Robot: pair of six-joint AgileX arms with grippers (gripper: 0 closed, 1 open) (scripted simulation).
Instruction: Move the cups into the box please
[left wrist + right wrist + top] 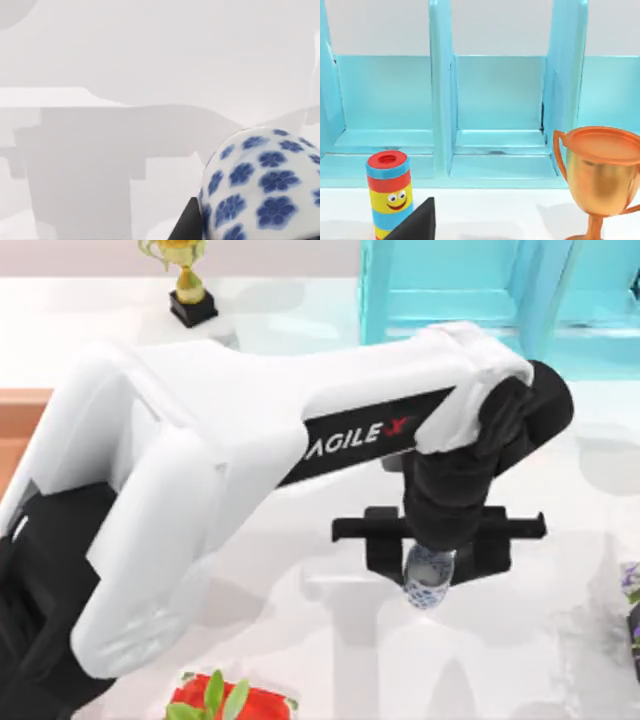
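Bright, even light; soft grey arm shadows (blurred edges) fall across the white table (300,630).

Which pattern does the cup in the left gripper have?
Blue flowers on white cup; clearest in the left wrist view.

Glossy ceramic cup (429,577), shiny golden metal trophy (601,175), smooth white table (300,640)

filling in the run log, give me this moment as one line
left gripper: shut on floral cup, near table middle | box: top view's left edge | right arm: facing turquoise cabinet
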